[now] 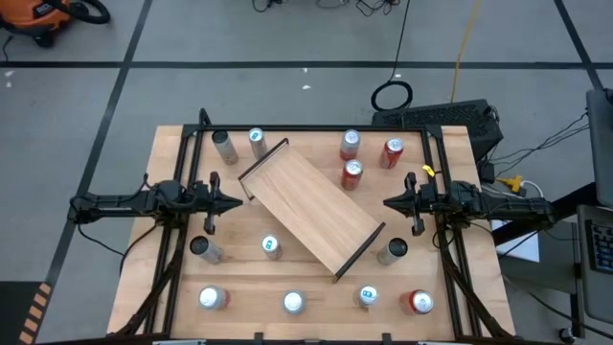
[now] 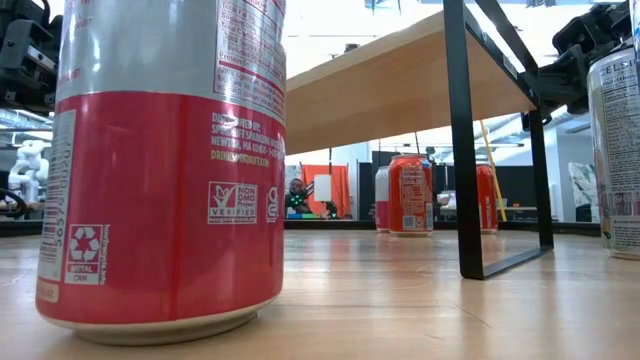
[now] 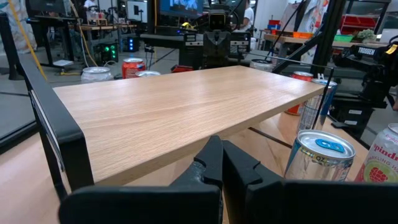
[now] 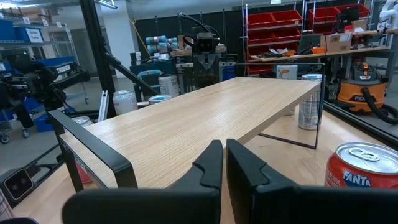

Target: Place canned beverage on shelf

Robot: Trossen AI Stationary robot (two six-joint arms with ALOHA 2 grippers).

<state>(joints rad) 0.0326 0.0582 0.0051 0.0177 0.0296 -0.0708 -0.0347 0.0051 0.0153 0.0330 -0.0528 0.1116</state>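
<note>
No can is picked yet: left gripper (image 1: 233,202) and right gripper (image 1: 391,202) sit closed and empty either side of the bare shelf (image 1: 308,206) between them; next, either must open over a nearby can.

From my station, the big red and silver can (image 2: 165,170) close to the low camera reads "NON GMO VERIFIED", with "METAL CAN" under a recycling mark; its finer print I cannot make out. In the right wrist view the orange-red can (image 4: 362,180) says "FANTA" on its rim. In the left wrist view "TROSSEN" stands on the far arm (image 3: 367,52). Most other cans' labels are unreadable
</note>
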